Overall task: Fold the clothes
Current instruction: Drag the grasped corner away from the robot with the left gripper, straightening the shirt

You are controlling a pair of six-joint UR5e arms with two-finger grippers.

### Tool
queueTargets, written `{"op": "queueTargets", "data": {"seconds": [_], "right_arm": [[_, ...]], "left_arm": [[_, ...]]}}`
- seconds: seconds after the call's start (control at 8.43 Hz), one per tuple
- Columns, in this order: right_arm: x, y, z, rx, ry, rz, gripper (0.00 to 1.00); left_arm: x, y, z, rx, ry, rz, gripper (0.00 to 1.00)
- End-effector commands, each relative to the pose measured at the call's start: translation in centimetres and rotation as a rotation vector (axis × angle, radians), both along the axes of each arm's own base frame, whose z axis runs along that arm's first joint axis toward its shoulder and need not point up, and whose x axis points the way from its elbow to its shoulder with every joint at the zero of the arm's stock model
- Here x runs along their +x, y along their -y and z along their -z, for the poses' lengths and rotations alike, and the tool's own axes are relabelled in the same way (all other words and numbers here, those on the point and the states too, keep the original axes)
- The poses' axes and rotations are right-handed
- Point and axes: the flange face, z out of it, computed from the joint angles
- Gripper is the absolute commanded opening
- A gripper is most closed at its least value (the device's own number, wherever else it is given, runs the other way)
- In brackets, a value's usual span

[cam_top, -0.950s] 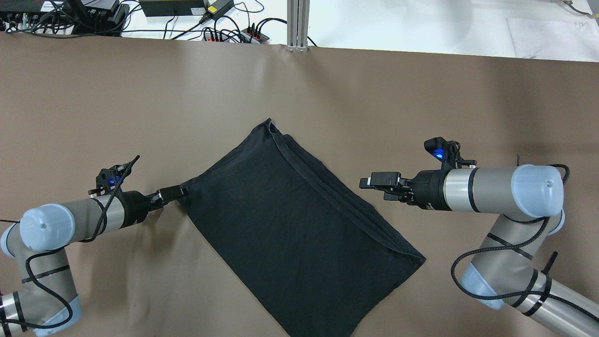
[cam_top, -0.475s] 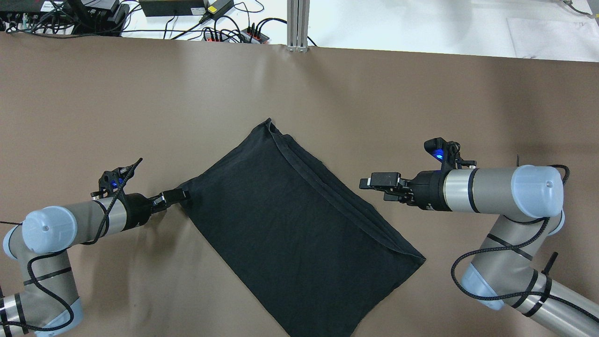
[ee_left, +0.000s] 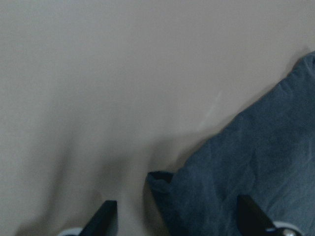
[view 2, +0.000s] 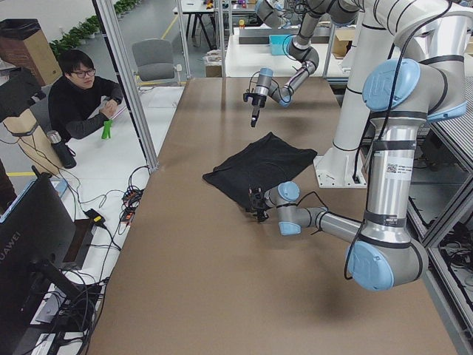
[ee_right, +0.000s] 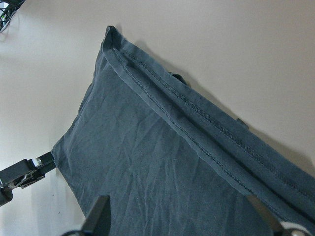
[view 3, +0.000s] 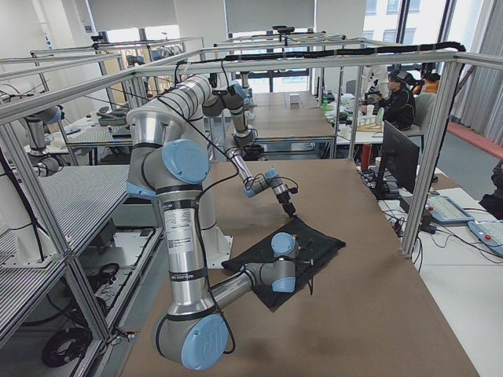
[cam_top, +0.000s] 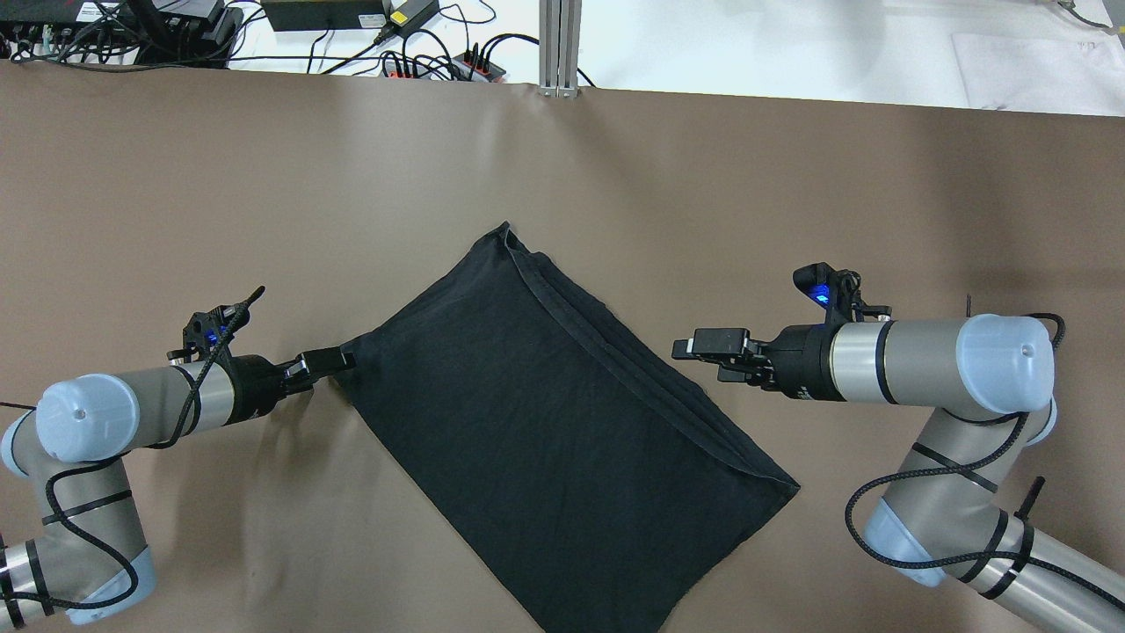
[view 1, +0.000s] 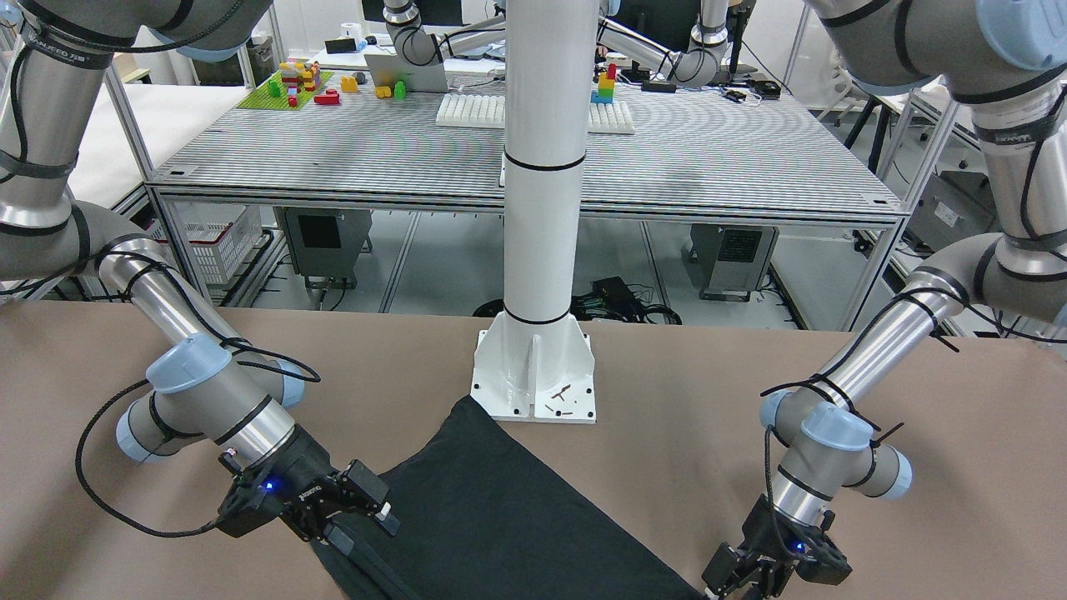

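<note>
The black T-shirt (cam_top: 562,422) lies folded into a slanted rectangle on the brown table; its chest print is hidden. It also shows in the front view (view 1: 500,517), the left wrist view (ee_left: 246,172) and the right wrist view (ee_right: 162,167). My left gripper (cam_top: 338,359) is low at the shirt's left corner. In the left wrist view (ee_left: 177,216) its jaws stand wide apart with the corner tip between them, not pinched. My right gripper (cam_top: 694,347) is open and empty, hovering just off the shirt's hemmed right edge (ee_right: 216,137).
The robot's white base post (view 1: 538,367) stands at the near table edge behind the shirt. Cables and power strips (cam_top: 439,61) lie beyond the far edge. A person (view 2: 85,96) sits off the far side. The brown table cover (cam_top: 264,193) surrounds the shirt.
The left arm swung slightly and returned, its gripper staying at the shirt's corner. The right gripper drifted a little lower in the overhead view. The shirt has not visibly moved.
</note>
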Motion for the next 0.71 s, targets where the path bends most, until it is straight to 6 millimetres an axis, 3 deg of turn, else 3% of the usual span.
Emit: {"op": "queueTargets", "data": {"seconds": [0.0, 0.36, 0.47, 0.59], "right_arm": [[-1.8, -1.1, 0.0, 0.005, -0.001, -0.021, 0.94], [-2.0, -1.3, 0.1, 0.004, 0.002, -0.028, 0.94], [-2.0, -1.3, 0.1, 0.004, 0.002, -0.028, 0.94], [-2.0, -1.3, 0.1, 0.005, 0.003, -0.028, 0.94]], "left_arm": [[0.2, 1.2, 1.2, -0.001, 0.007, 0.007, 0.89], [1.3, 2.0, 2.4, -0.006, 0.015, 0.008, 0.87], [1.4, 2.0, 2.1, -0.009, 0.02, 0.008, 0.77], [1.4, 2.1, 2.0, -0.009, 0.021, 0.01, 0.6]]}}
